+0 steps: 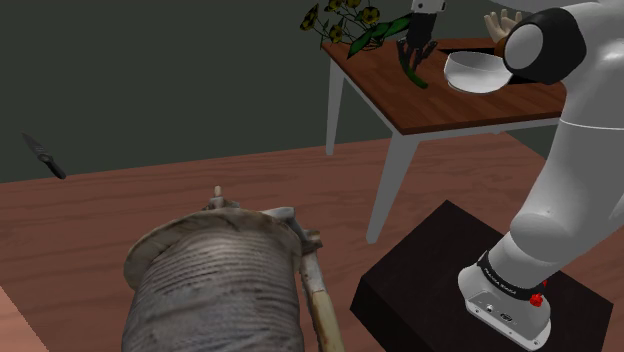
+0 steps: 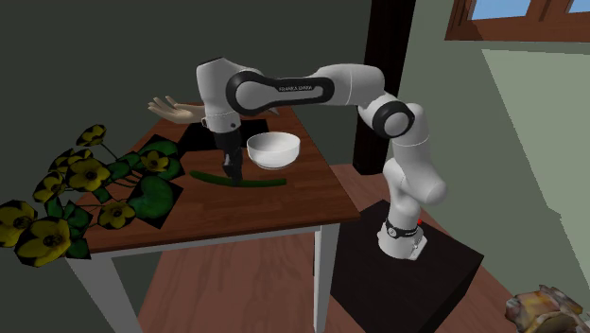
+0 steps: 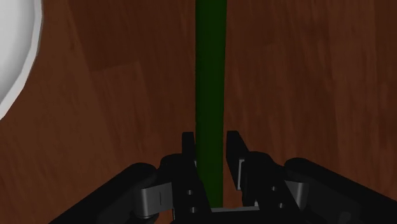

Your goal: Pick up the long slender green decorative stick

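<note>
Here the tool (image 3: pixel 210 139) clasps the green stick (image 3: pixel 210 63) on the table (image 3: pixel 299 76).

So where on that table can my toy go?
The bare wood between the green stick and the near edge of the table, in the second exterior view. It's crowded by the flowers and around the bowl, where the gripper is.
</note>
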